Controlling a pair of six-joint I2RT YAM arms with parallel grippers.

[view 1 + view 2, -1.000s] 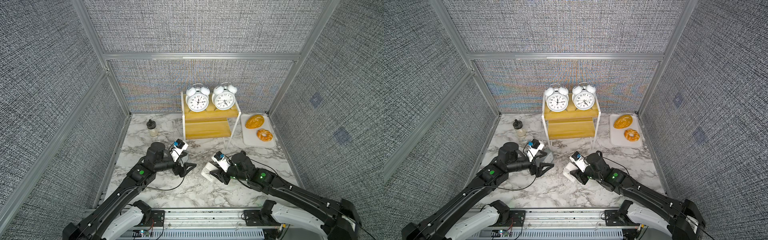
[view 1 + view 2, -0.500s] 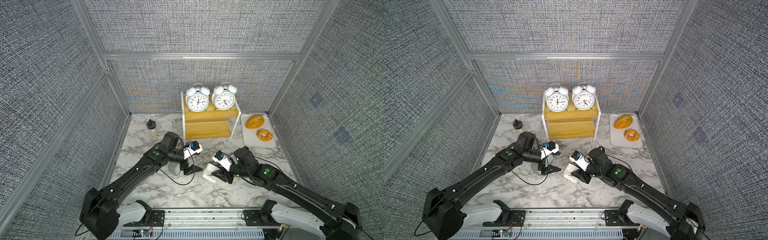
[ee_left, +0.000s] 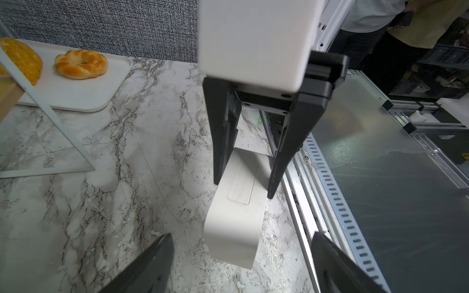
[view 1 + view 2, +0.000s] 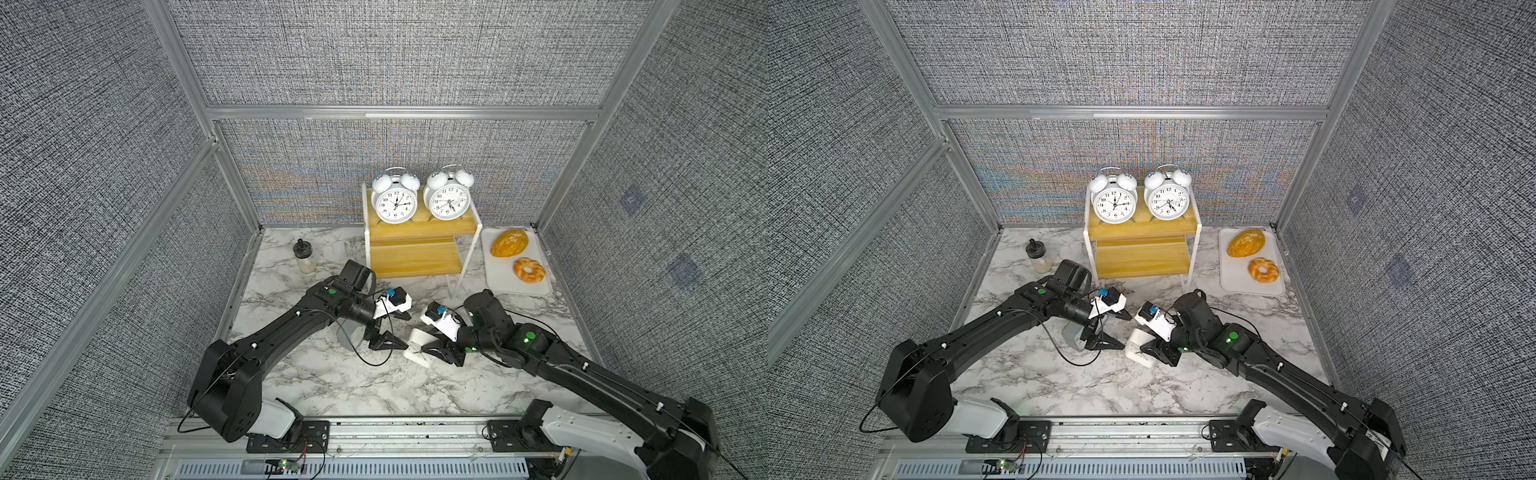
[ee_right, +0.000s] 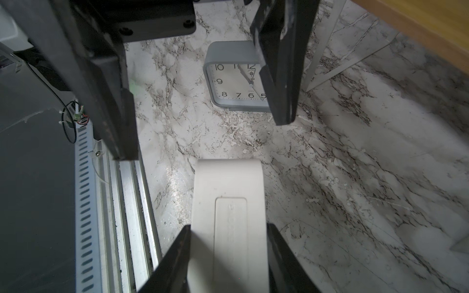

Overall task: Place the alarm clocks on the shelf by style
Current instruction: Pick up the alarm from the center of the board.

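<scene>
Two round white twin-bell alarm clocks (image 4: 394, 203) (image 4: 448, 201) stand on the top board of the yellow shelf (image 4: 415, 254), seen in both top views. My right gripper (image 5: 228, 225) is shut on a small white rounded-square clock (image 5: 228, 192), held tilted low over the marble. My left gripper (image 3: 241, 233) is open and faces it, its fingertips on either side of the clock's (image 3: 232, 228) free end without touching it. A grey-blue clock (image 5: 236, 83) stands on the table behind the left gripper (image 4: 395, 330), partly hidden by that arm in the top views (image 4: 1073, 336).
A white tray (image 4: 498, 274) with a bread loaf (image 4: 509, 243) and a ring bun (image 4: 528, 270) lies right of the shelf. A small black-capped bottle (image 4: 304, 259) stands at the back left. The shelf's white leg (image 3: 48, 111) and the front metal rail (image 5: 86, 203) are close by.
My left arm has swung right, away from the grey-blue clock, bringing its open gripper up to the white clock. The right gripper has stayed shut on that clock, shifting slightly.
</scene>
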